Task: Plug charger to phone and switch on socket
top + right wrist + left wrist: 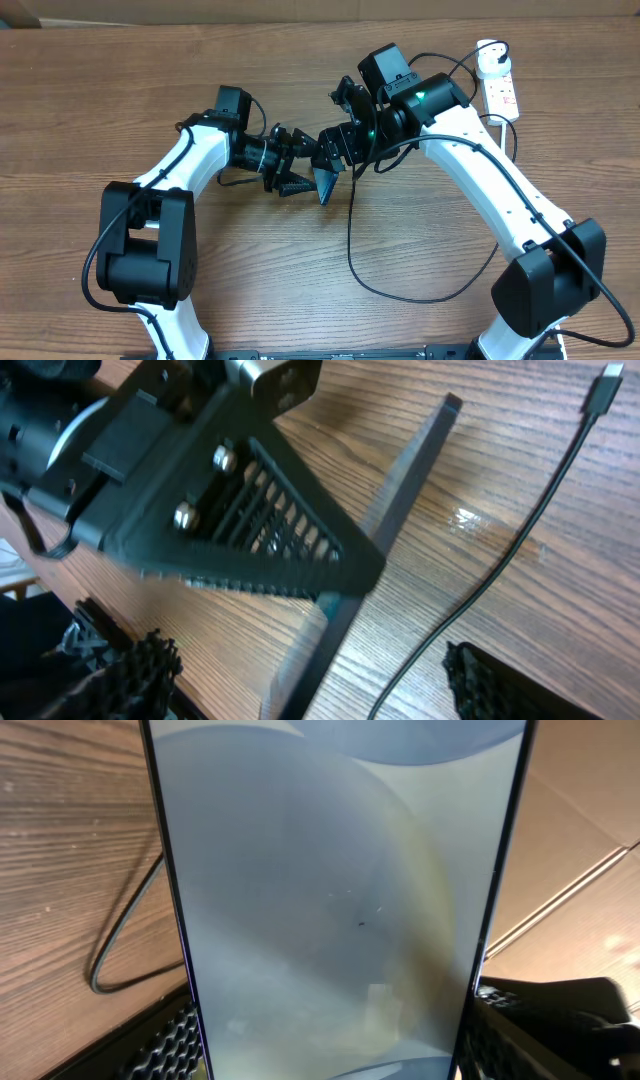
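Observation:
My left gripper (296,172) is shut on the phone (325,186), which it holds on edge well above the table. In the left wrist view the phone's pale blue screen (330,890) fills the picture between the two fingers (170,1040). My right gripper (338,150) hangs close over the phone from the right and stands open (310,690). The phone's dark edge (405,490) and the charger's black cable (520,550) both pass between its fingers, and neither is gripped. The cable's connector tip (605,390) lies loose on the wood. The socket (502,88) lies at the far right.
The black cable loops across the table in front of the arms (400,295) and runs back toward the strip's far end (488,47). A tan tiled surface shows behind the phone in the left wrist view. The wooden table (120,80) surrounds both arms.

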You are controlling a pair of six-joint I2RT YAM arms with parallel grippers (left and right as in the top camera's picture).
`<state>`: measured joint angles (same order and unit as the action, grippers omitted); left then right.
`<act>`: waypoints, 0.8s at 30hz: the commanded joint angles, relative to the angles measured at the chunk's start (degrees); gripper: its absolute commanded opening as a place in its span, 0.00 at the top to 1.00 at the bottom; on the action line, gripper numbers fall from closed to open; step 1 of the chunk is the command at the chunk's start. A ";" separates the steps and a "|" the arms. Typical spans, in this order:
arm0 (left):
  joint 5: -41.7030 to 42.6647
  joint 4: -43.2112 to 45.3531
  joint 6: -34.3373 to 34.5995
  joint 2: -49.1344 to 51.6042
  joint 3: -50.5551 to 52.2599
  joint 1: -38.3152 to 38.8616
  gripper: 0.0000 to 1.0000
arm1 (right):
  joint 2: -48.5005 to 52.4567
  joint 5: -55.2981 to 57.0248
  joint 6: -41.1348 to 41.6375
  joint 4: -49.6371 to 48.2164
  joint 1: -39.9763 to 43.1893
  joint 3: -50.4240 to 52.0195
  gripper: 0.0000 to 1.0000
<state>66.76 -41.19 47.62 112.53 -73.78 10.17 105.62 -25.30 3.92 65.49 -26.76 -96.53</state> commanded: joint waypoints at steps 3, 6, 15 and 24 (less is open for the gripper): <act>1.60 -0.15 -1.18 -0.81 -1.40 0.50 0.46 | 1.25 -0.22 -1.05 0.22 -0.22 -0.57 0.21; 1.31 -0.13 -1.18 -0.81 -1.38 0.57 0.46 | 1.36 -0.24 -1.03 0.66 -0.24 -0.55 0.23; 0.79 -0.13 -1.14 -0.81 -1.38 0.68 0.45 | 1.36 -1.66 -0.98 2.27 -0.22 -0.55 0.24; 0.76 -0.13 -1.16 -0.81 -1.38 0.68 0.45 | 1.36 -5.20 1.49 1.99 1.22 -0.72 0.27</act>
<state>65.69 -41.19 47.62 112.53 -73.78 10.52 106.69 -29.78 3.97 67.72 -26.52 -96.53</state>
